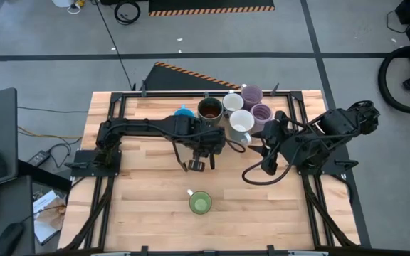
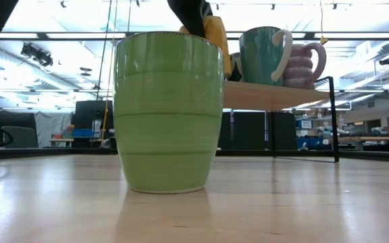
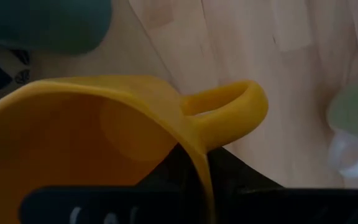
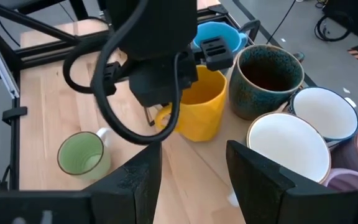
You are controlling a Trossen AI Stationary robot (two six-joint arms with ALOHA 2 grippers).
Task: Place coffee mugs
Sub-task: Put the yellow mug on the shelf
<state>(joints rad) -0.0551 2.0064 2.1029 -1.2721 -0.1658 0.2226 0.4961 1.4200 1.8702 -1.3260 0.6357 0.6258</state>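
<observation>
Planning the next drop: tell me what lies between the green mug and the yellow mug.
Bare wood only. The right wrist view shows open tabletop between the green mug and the yellow mug, which the left claw holds.

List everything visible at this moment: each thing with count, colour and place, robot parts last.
green mug: one, green, alone at the table's near middle.
yellow-orange mug: one, gripped by the rim, beside the far cluster.
blue mug: one, blue, at the cluster's left end.
dark mug: one, brown-teal, in the cluster.
white mugs: two, white, in the cluster.
lilac mugs: two, lilac, at the cluster's right end.
table: one, light wood.
left gripper: shut on the yellow-orange mug.
right gripper: open, empty, right of the cluster.
</observation>
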